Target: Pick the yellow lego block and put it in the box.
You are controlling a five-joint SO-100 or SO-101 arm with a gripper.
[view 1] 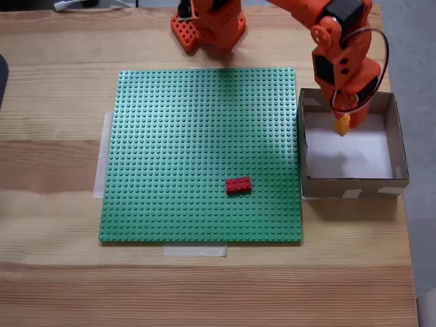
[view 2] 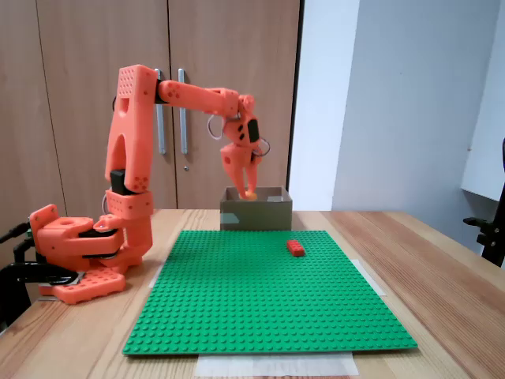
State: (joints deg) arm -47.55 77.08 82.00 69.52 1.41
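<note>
The yellow lego block (view 1: 341, 125) hangs above the white floor of the box (view 1: 354, 185), pinched at the tips of my orange gripper (view 1: 343, 121), which points down over the box's upper middle. In the side fixed view the same gripper (view 2: 248, 189) holds the yellow lego block (view 2: 250, 193) just below the rim of the box (view 2: 256, 215). The block is clear of the box floor, with its shadow on the white bottom to the left.
A red brick (view 1: 238, 184) lies on the green baseplate (view 1: 184, 136), lower right of its middle. The baseplate is taped to a wooden table (view 1: 54, 163). My arm's orange base (view 1: 208, 24) stands at the table's far edge.
</note>
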